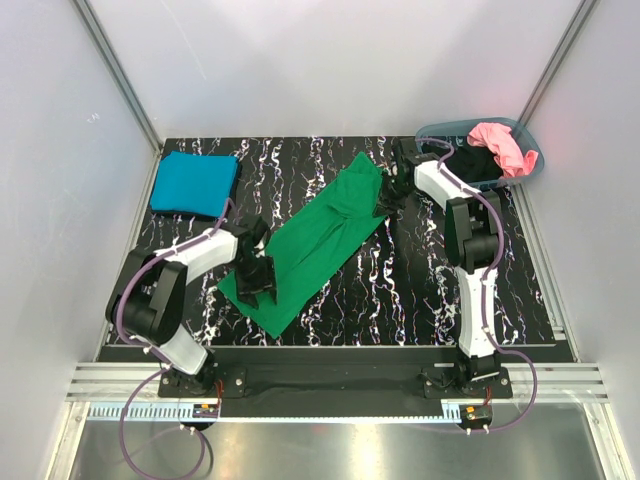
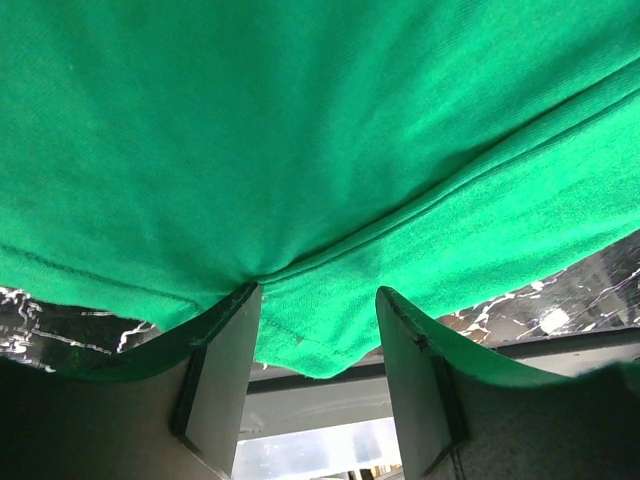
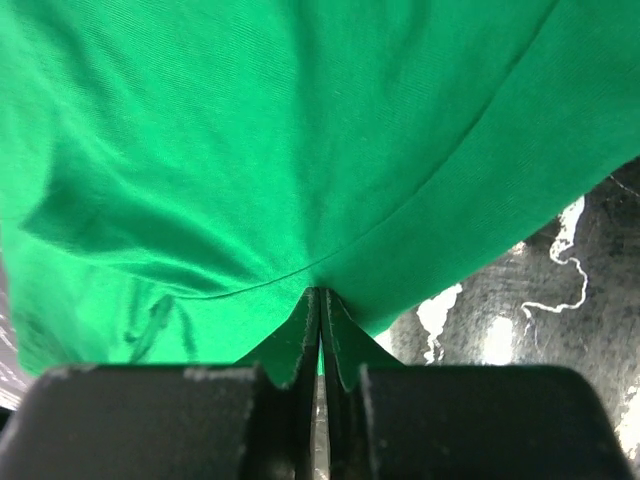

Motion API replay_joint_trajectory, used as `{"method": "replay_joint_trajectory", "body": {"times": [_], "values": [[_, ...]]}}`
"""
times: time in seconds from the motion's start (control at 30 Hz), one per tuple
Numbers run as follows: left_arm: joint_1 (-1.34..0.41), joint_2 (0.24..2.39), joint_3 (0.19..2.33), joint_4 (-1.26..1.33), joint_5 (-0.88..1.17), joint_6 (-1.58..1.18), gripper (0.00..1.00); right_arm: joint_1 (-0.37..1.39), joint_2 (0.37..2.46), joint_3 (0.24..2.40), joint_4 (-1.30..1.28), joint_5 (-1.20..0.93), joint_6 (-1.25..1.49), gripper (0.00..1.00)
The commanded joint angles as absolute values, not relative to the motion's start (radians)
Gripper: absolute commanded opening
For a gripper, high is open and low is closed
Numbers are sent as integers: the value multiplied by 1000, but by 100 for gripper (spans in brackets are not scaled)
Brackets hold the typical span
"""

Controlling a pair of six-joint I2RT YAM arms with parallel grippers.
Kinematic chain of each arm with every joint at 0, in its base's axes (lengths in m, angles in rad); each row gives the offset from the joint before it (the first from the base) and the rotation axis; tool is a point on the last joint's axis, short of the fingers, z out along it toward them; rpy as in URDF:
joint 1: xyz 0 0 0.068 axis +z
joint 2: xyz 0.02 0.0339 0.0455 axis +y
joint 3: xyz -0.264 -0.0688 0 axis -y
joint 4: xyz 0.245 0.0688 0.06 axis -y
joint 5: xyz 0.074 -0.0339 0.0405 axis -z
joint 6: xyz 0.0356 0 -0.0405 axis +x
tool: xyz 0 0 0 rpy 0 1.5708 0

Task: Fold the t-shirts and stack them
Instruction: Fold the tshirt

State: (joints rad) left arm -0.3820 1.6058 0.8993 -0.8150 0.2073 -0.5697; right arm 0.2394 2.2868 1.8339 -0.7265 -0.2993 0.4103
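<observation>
**A:** Let's start at our left gripper. What do we see there?

**B:** Its two grey fingers stand apart. A hemmed edge of the bright green soft cloth t-shirt droops into the gap between them, and we do not see them pressing on it.

**A:** And our right gripper?

**B:** Its fingers are pressed together, with a pinch of the same green cloth caught between the tips, right at a seam.

**A:** Where does that shirt lie?

**B:** It is spread in a long slanted band across the middle of the black table with white marble veins. Our left gripper sits at the near-left end of the band. Our right gripper is at the far-right end, where the cloth bunches into folds.

**A:** What about the other shirts?

**B:** The teal blue cloth t-shirt lies folded into a flat rectangle at the table's far-left corner, well apart from the green one. At the far-right corner stands the grey-blue plastic oval basket. Inside it we see a crumpled pink cloth t-shirt toward the right. A black cloth t-shirt lies just beside it on the left.

**A:** And around the table?

**B:** We see plain white walls on three sides.
</observation>
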Motion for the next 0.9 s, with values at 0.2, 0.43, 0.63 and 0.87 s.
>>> {"method": "replay_joint_trajectory", "body": {"times": [0.2,0.43,0.63,0.87], "values": [[-382,1554,1121,-966,198,-557,57,238,2177,1864,-735,-250,440,6],[-365,1611,1210,-957,149,-522,58,235,2209,1810,-735,-199,405,5],[-221,1657,1215,-913,74,-482,58,235,2279,1833,-755,-180,380,4],[-76,1684,1240,-959,-87,-396,59,229,2307,1865,-796,-91,284,3]]}}
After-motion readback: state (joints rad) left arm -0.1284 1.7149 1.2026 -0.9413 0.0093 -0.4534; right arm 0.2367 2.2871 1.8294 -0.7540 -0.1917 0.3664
